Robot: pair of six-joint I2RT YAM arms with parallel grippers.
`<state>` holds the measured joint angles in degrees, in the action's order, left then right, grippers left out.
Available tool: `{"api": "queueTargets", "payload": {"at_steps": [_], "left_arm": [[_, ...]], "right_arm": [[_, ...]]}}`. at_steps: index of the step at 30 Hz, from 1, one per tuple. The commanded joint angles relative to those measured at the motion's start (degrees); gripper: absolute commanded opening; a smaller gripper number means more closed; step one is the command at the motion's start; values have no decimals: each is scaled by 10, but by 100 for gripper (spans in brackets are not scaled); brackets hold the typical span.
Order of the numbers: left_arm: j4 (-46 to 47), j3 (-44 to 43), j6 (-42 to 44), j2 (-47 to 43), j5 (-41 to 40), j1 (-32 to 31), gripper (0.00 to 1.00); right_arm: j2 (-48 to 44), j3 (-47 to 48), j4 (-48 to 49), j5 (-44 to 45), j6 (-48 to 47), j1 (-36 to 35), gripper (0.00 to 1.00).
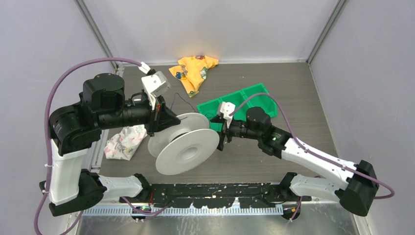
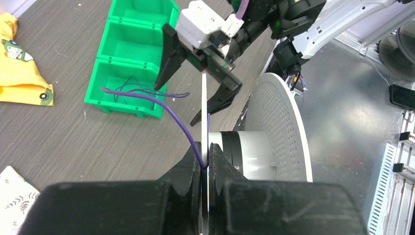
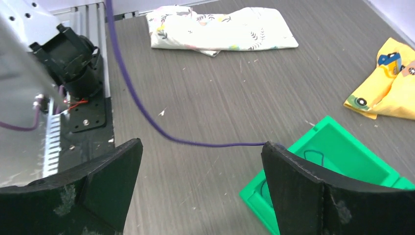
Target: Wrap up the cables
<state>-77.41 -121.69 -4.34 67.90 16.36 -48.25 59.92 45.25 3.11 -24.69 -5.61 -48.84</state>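
I have the left gripper (image 2: 205, 162) pinched shut on the thin rim of one flange of the big pale spool (image 1: 188, 147), holding it up on edge above the table (image 1: 244, 164). The thin purple cable (image 3: 215, 144) runs into that same pinch, pressed against the flange. From there it arcs down into the green three-compartment bin (image 2: 122, 105), where its dark loose loops lie in the end compartment nearest the spool. My right gripper (image 3: 200, 146) is spread wide and grips nothing. The cable crosses the gap between its fingers, and in the left wrist view the flange edge stands between them. A yellow printed cloth (image 1: 193, 71) lies behind the bin, and a white floral cloth (image 1: 125, 142) under my left arm.
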Motion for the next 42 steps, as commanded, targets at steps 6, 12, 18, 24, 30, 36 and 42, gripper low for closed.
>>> {"api": "queueTargets", "payload": {"at_steps": [6,12,18,24,30,36,42], "left_arm": [[55,-16,-27,-8,18,3,0],[68,-6,-23,-20,-12,3,0],[81,5,-15,-31,-53,3,0],[112,29,-16,-53,-100,3,0],[137,51,-13,-73,-108,3,0],[104,20,-13,-48,-92,3,0],[105,6,-19,-45,-82,3,0]], "right_arm": [[94,-46,324,82,14,-15,48],[41,-87,297,148,27,-14,1],[-60,-120,194,272,30,-14,1],[-119,-100,29,360,105,-14,0],[-141,-71,-120,465,197,-14,0],[-122,-94,-10,293,136,-14,41],[-15,-109,200,279,63,-15,68]]}}
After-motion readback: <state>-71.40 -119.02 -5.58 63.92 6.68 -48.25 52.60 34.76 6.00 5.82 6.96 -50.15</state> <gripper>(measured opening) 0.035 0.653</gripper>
